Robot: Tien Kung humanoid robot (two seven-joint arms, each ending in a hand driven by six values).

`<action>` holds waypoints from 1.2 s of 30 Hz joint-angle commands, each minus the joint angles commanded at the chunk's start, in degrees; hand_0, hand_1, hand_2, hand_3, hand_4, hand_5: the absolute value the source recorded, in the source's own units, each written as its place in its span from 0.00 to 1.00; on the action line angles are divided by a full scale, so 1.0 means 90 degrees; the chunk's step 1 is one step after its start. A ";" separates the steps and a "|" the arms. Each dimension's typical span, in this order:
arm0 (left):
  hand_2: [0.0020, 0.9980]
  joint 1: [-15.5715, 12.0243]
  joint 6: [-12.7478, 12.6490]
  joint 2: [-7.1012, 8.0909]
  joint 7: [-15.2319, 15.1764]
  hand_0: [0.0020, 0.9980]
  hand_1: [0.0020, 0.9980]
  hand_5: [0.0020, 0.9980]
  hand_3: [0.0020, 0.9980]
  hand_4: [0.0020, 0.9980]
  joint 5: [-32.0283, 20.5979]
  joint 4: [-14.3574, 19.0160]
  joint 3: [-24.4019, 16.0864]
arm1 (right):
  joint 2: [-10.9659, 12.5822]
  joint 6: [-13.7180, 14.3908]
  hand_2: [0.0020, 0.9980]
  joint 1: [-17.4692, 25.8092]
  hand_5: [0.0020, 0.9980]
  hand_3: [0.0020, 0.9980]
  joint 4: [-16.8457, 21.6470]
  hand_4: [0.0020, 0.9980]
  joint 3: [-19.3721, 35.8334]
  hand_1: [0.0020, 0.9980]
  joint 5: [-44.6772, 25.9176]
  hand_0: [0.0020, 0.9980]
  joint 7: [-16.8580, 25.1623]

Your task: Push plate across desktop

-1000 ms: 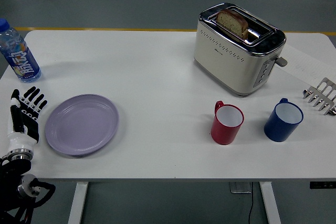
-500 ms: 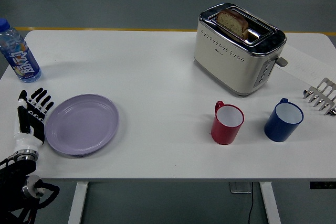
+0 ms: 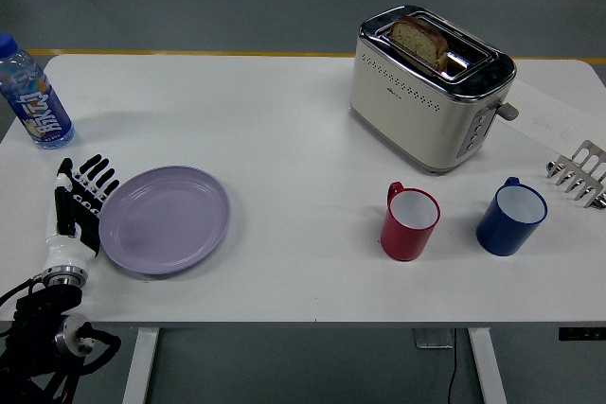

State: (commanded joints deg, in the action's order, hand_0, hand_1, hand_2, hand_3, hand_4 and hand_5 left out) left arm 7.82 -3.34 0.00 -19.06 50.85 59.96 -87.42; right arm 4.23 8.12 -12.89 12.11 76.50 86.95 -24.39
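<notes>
A lilac plate [image 3: 166, 219] lies flat on the white table [image 3: 284, 139], left of centre near the front edge. My left hand [image 3: 83, 191] comes up from the lower left corner and stands on edge against the plate's left rim, fingers straight and spread, holding nothing. No right hand shows in the head view.
A water bottle [image 3: 33, 96] stands at the far left. A toaster [image 3: 428, 87] with bread in its slot sits at the back right. In front of it stand a red mug [image 3: 409, 222] and a blue mug [image 3: 511, 216]. A metal rack [image 3: 579, 172] lies at the right edge.
My left hand has moved rightward against the plate's rim, and the plate has slid a little to the right across the table.
</notes>
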 joint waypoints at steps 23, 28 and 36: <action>0.78 0.0116 -0.0041 0.0000 -0.0049 0.77 0.79 1.00 0.68 0.58 -0.0380 0.0128 0.1008 | 0.0014 -0.0003 0.71 0.0044 0.18 0.59 0.0010 0.29 0.0000 0.64 0.0009 0.68 -0.0022; 0.78 0.0114 -0.0044 0.0000 -0.0060 0.77 0.79 1.00 0.68 0.58 -0.0455 0.0130 0.1228 | 0.0017 -0.0005 0.71 0.0067 0.18 0.59 0.0016 0.29 0.0003 0.64 0.0018 0.68 -0.0034; 0.78 0.0149 -0.0048 0.0000 -0.0065 0.76 0.79 1.00 0.68 0.58 -0.0543 0.0199 0.1574 | 0.0021 0.0000 0.71 0.0085 0.18 0.59 0.0014 0.29 -0.0009 0.64 0.0004 0.68 -0.0027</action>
State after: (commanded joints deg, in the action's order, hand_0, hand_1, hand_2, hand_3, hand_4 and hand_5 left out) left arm 9.17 -3.77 0.00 -19.65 45.97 61.75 -73.25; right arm 4.42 8.12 -12.12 12.24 76.42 86.99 -24.64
